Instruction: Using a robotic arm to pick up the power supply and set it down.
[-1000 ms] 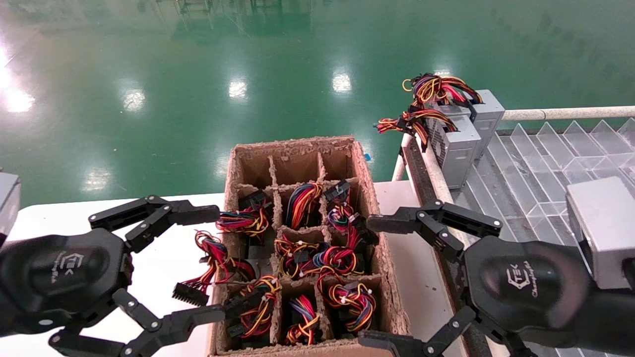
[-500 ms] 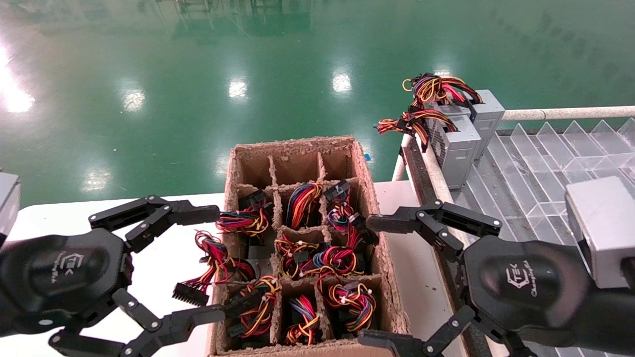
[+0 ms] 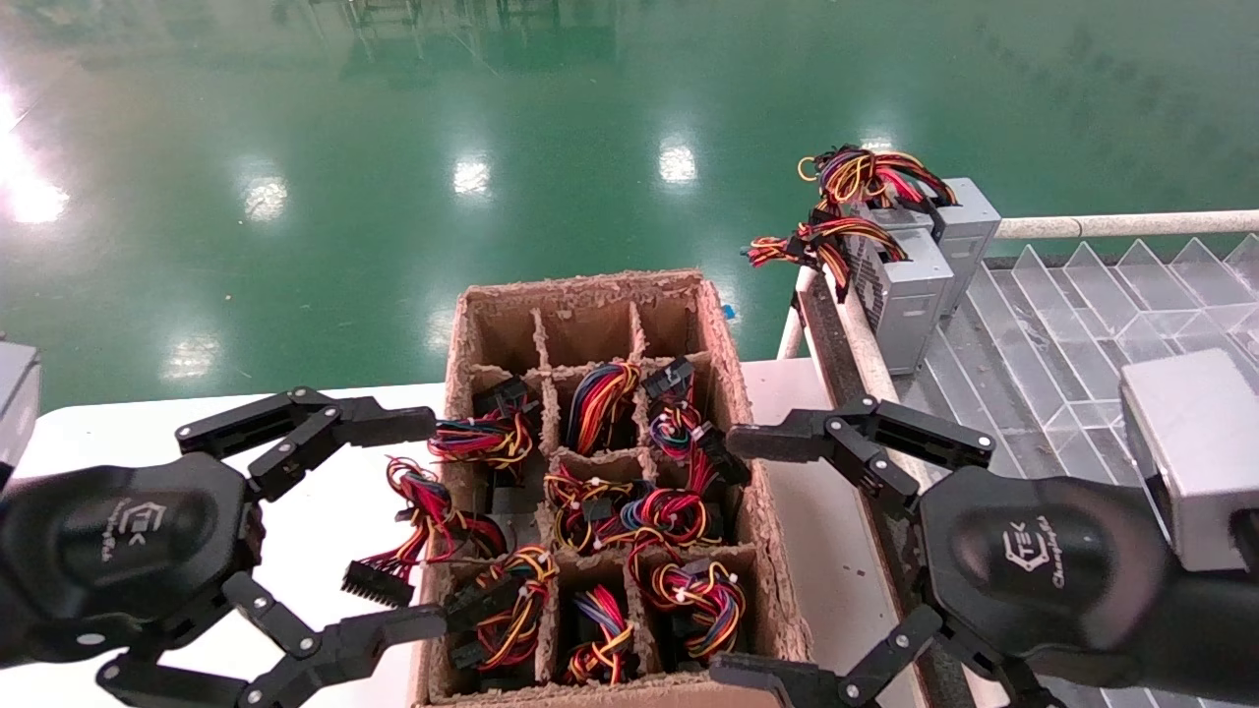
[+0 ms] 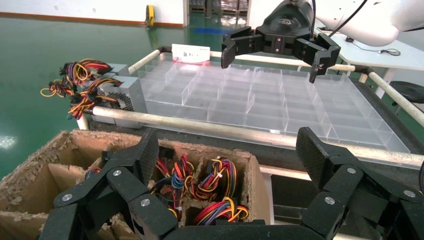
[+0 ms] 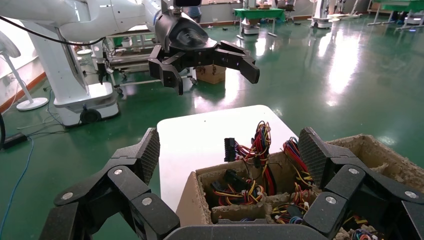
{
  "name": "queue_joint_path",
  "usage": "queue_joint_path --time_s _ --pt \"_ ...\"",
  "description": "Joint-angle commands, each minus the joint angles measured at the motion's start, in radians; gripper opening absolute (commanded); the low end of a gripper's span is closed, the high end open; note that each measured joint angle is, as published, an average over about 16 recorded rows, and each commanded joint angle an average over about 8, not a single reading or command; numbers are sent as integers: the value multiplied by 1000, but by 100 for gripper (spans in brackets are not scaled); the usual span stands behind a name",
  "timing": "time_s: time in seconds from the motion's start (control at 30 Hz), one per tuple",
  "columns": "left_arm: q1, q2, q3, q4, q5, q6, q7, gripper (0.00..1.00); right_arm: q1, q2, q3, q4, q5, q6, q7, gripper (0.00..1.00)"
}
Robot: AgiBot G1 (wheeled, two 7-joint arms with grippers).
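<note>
Left gripper [image 3: 418,520] hovers over the white table [image 3: 325,551] at the left side of the cardboard divider box [image 3: 757,551], fingers spread wide, nothing held. Right gripper [image 3: 738,556] hovers at the box's right side, over the table's right edge, fingers likewise spread wide and empty. The box sits near the table's right edge; its near and middle cells hold power supplies [image 3: 689,595] showing only their coloured wire bundles, and the three far cells are bare. One wire bundle [image 3: 423,516] hangs over the box's left wall onto the table. Beyond, two grey power supplies [image 3: 910,295] stand upright at the far left corner of the clear compartment tray [image 3: 1082,295].
</note>
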Motion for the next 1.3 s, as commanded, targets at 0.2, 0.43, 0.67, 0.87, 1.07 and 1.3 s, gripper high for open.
queue_joint_path --time_s 0.2,0.43,0.67,0.87,1.07,1.3 --pt "0 0 0 0 0 0 0 100 0 0 0 0 0 0 0 100" --pt "0 0 0 0 0 0 0 100 0 0 0 0 0 0 0 100" --pt "0 0 0 0 0 0 0 100 0 0 0 0 0 0 0 100" --pt "0 0 0 0 0 0 0 100 0 0 0 0 0 0 0 100" --pt "0 0 0 0 0 0 0 100 0 0 0 0 0 0 0 100" --pt "0 0 0 0 0 0 0 100 0 0 0 0 0 0 0 100"
